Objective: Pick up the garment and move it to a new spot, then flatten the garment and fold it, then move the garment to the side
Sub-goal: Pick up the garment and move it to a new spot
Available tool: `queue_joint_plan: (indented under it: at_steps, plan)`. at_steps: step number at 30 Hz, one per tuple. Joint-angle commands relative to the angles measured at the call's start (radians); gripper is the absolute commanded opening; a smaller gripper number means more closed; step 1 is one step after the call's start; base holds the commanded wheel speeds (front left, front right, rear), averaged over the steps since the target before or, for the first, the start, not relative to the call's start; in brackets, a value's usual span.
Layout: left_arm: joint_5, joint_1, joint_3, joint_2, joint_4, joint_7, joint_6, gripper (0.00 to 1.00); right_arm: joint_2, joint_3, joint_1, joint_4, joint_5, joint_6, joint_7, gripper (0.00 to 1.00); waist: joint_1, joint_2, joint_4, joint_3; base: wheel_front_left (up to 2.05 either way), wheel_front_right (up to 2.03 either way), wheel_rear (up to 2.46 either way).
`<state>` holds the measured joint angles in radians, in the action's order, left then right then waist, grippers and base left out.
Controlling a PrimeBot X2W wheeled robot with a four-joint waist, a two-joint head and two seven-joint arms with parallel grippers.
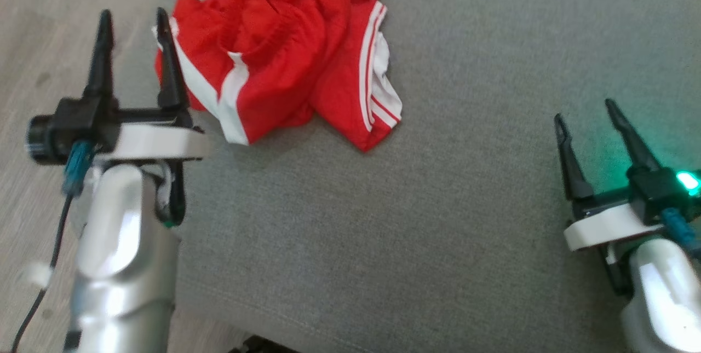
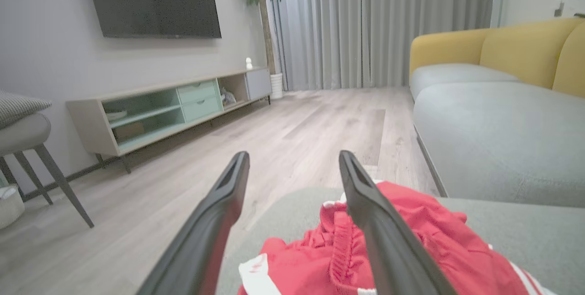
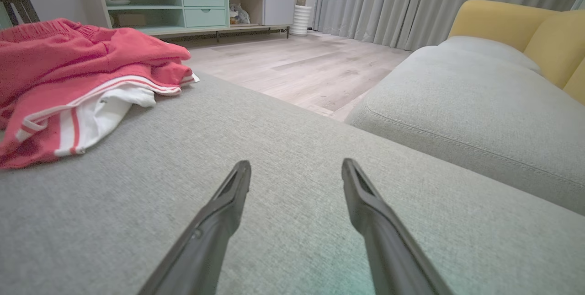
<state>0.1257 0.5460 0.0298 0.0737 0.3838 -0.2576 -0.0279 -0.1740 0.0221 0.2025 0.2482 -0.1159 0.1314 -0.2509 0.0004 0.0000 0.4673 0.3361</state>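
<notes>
Lying crumpled on grey cushion, red garment

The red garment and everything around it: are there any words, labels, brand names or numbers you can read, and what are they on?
None: no readable text in any view.
red garment: white stripes, no lettering or tag showing.
television: dark screen, no legible logo.
cabinet: the items on its shelves are too small and blurred to read.
</notes>
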Motion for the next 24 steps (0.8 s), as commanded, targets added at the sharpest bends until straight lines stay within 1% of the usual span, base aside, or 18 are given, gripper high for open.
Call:
queue_joint_plan:
  at_steps: [1, 4, 5, 11, 15, 18, 19, 20, 21, 22, 23, 24]
  plan:
    - [0.020, 0.057, -0.023, 0.017, 0.051, -0.004, -0.004, 1.00, -0.023, 0.019, 0.027, -0.050, -0.011, -0.001, -0.011, 1.00, -0.0004, 0.0000, -0.014, 0.070, 0.00, 0.00, 0.00]
    - [0.037, 0.105, 0.003, -0.003, 0.156, -0.004, -0.011, 1.00, -0.049, 0.017, 0.033, -0.073, -0.014, -0.001, -0.011, 1.00, -0.0004, 0.0000, -0.018, 0.099, 0.00, 0.00, 0.00]
    - [0.037, 0.105, 0.003, -0.003, 0.156, -0.004, -0.011, 1.00, -0.049, 0.017, 0.033, -0.073, -0.014, -0.001, -0.011, 1.00, -0.0004, 0.0000, -0.018, 0.099, 0.00, 0.00, 0.00]
    - [0.087, 0.149, 0.052, -0.020, 0.303, -0.004, -0.038, 1.00, -0.075, 0.016, 0.034, -0.099, -0.018, -0.001, -0.011, 1.00, -0.0004, 0.0000, -0.030, 0.137, 0.00, 0.00, 0.00]
    - [0.109, 0.174, 0.070, -0.023, 0.381, -0.004, -0.035, 1.00, -0.083, 0.018, 0.038, -0.104, -0.017, -0.001, -0.011, 1.00, -0.0004, 0.0000, -0.041, 0.151, 0.00, 0.00, 0.00]
    - [0.124, 0.189, 0.081, -0.023, 0.407, -0.004, -0.031, 1.00, -0.080, 0.018, 0.042, -0.104, -0.015, -0.001, -0.011, 1.00, -0.0004, 0.0000, -0.050, 0.158, 0.00, 0.00, 0.00]
    - [0.133, 0.191, 0.085, -0.023, 0.415, -0.004, -0.032, 0.86, -0.078, 0.017, 0.043, -0.104, -0.015, -0.001, -0.011, 1.00, -0.0004, 0.0000, -0.052, 0.160, 0.00, 0.00, 0.00]
    - [0.142, 0.194, 0.090, -0.023, 0.424, -0.004, -0.034, 0.57, -0.077, 0.017, 0.044, -0.103, -0.014, -0.001, -0.011, 1.00, -0.0004, 0.0000, -0.055, 0.160, 0.00, 0.00, 0.00]
    - [0.154, 0.195, 0.096, -0.023, 0.436, -0.004, -0.037, 0.41, -0.075, 0.017, 0.044, -0.104, -0.014, -0.001, -0.011, 1.00, -0.0004, 0.0000, -0.057, 0.161, 0.00, 0.00, 0.00]
    - [0.167, 0.198, 0.101, -0.023, 0.451, -0.004, -0.040, 0.33, -0.073, 0.017, 0.045, -0.104, -0.014, -0.001, -0.011, 1.00, -0.0004, 0.0000, -0.060, 0.162, 0.00, 0.00, 0.00]
    - [0.178, 0.202, 0.108, -0.023, 0.471, -0.004, -0.042, 0.22, -0.072, 0.016, 0.047, -0.103, -0.013, -0.001, -0.011, 1.00, -0.0004, 0.0000, -0.062, 0.162, 0.00, 0.00, 0.00]
    - [0.186, 0.206, 0.116, -0.023, 0.496, -0.004, -0.043, 0.07, -0.071, 0.016, 0.048, -0.103, -0.012, -0.001, -0.011, 1.00, -0.0004, 0.0000, -0.065, 0.163, 0.00, 0.00, 0.00]
